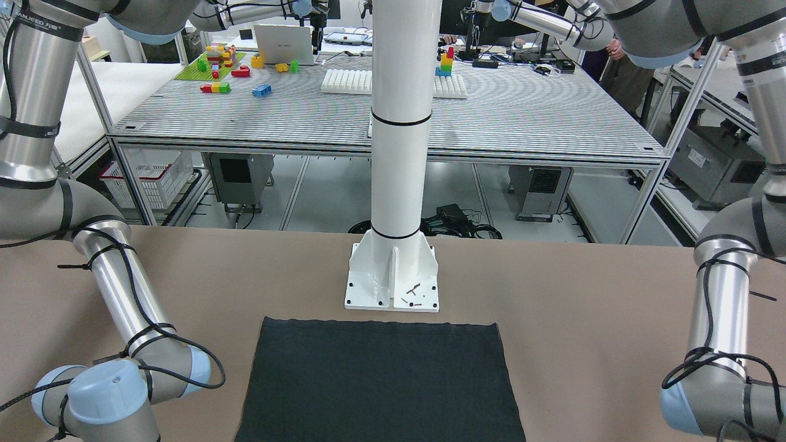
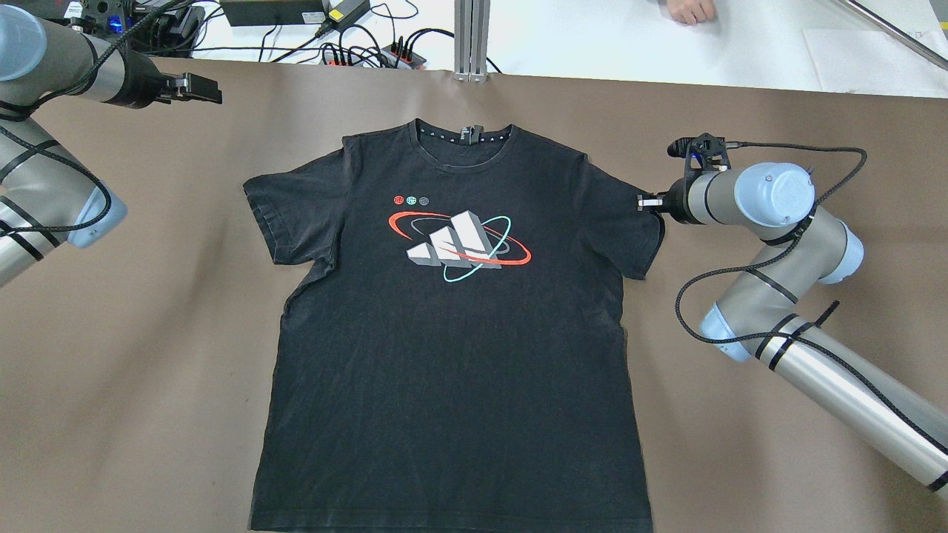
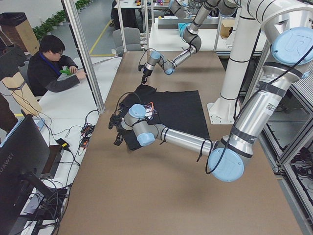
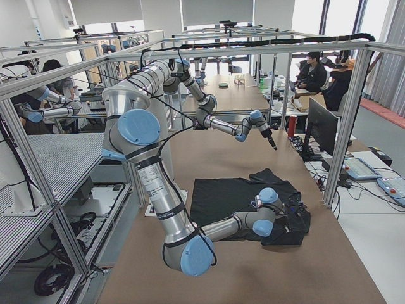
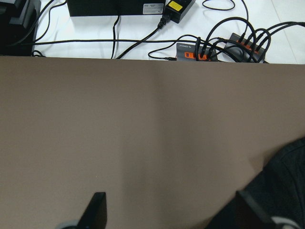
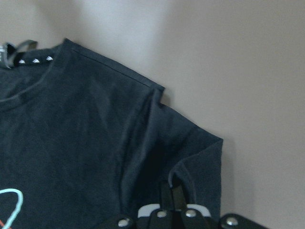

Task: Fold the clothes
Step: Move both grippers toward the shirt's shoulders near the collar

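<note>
1. The right gripper [image 2: 643, 202] was clenched: in its wrist view the fingers [image 6: 179, 195] sat pressed together on a pinch of sleeve [image 6: 190, 152] hem, with a small ridge of cloth raised there.
2. That sleeve belonged to a black T-shirt [image 2: 452, 355] with a printed logo. It lay flat and face up in the middle of the table [image 2: 740, 111], collar toward the far edge and bottom hem toward the robot's edge, just short of the white pole [image 1: 393, 276] and its base plate.
3. The left gripper [image 2: 200, 87] was released, jaws spread wide. It hung over bare covering near the table's far left corner, well apart from the other sleeve.
4. My read on progress: barely started. Both sleeves were spread, the body lay full length, and no fold showed anywhere. One sleeve was gripped, so folding both sleeves in and doubling the body all remained.
</note>
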